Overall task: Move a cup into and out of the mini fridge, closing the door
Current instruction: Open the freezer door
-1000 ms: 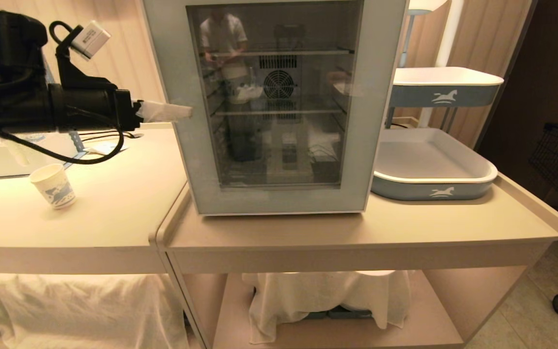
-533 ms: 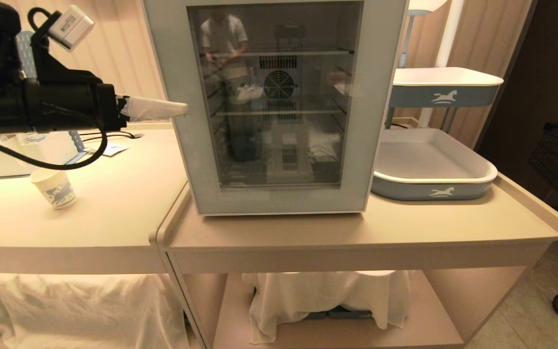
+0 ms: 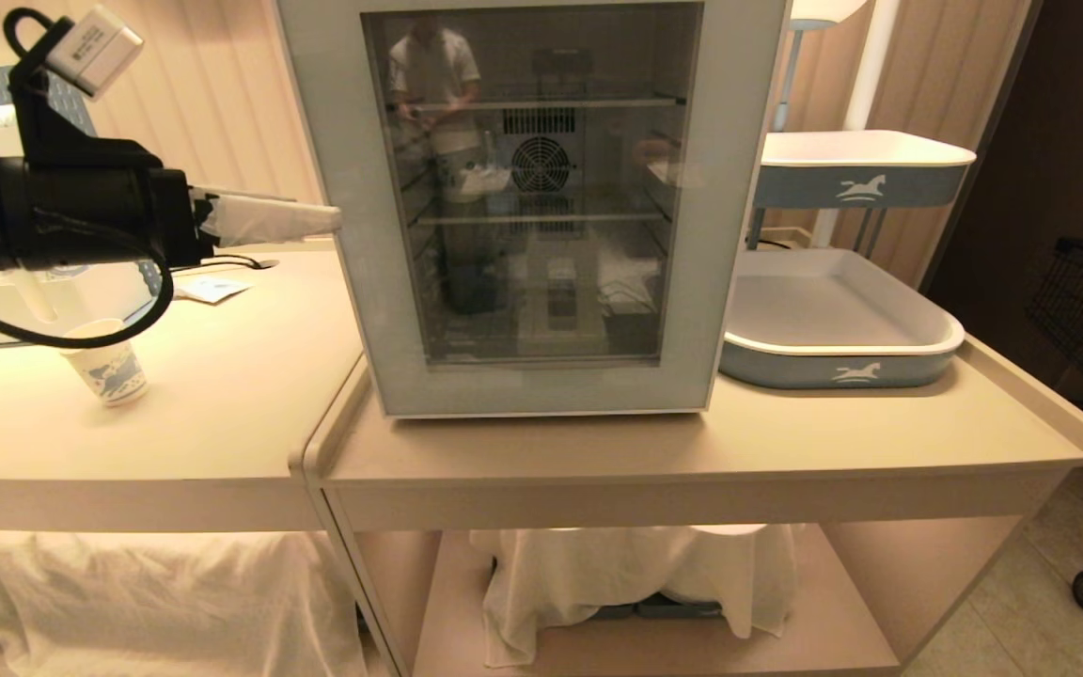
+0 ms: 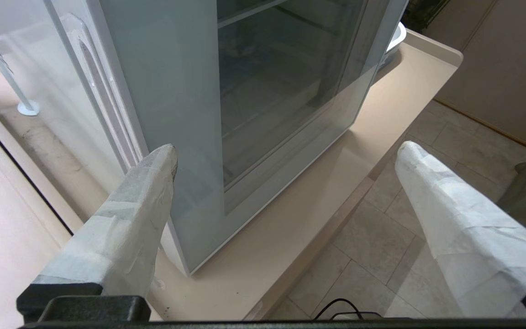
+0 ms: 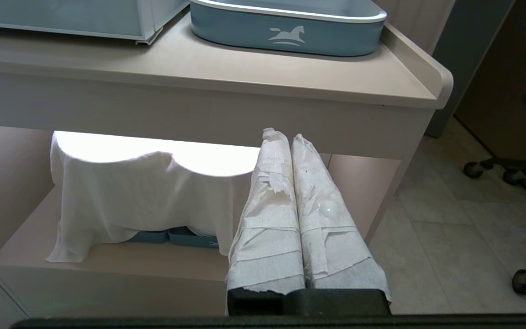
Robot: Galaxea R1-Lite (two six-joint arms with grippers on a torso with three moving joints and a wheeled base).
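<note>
The left gripper (image 3: 316,221), fingers spread wide and empty, hovers left of the mini fridge (image 3: 541,202), whose door (image 3: 725,207) is closed. The cup (image 3: 111,360) stands on the desk (image 3: 222,414), far left. The right gripper (image 5: 286,137) is closed, empty. A horse logo marks the tray (image 3: 842,372); no writing is readable.

white cup (image 3: 111,361) blue print, grey-framed door (image 3: 541,385)

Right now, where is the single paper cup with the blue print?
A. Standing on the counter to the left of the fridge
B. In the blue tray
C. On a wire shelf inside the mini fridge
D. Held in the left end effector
A: the cup stands upright on the counter, left of the mini fridge, whose door is shut; the left end effector is open and empty.
</note>
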